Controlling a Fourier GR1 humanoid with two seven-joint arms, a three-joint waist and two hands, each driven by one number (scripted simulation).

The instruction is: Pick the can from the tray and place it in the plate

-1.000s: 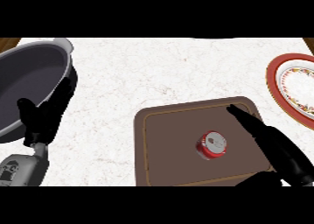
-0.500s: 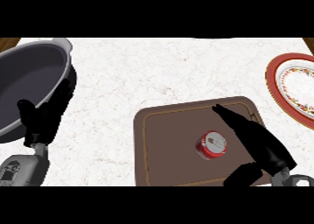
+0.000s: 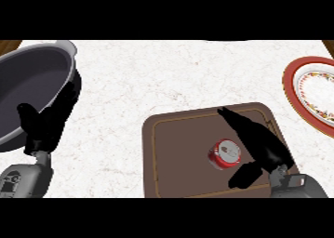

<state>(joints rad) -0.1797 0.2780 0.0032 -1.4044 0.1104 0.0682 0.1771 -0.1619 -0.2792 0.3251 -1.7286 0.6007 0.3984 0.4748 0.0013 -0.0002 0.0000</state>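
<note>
One can sits just left of the right hand, fingers spread, seemingly unclosed; closing round it comes next.

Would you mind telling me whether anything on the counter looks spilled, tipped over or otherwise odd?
Nothing stands out. The can stands upright on the tray, the plate sits bare at the counter's right edge, and the pot sits at the left. The right hand is beside the can; the left hand rests by the pot.
</note>
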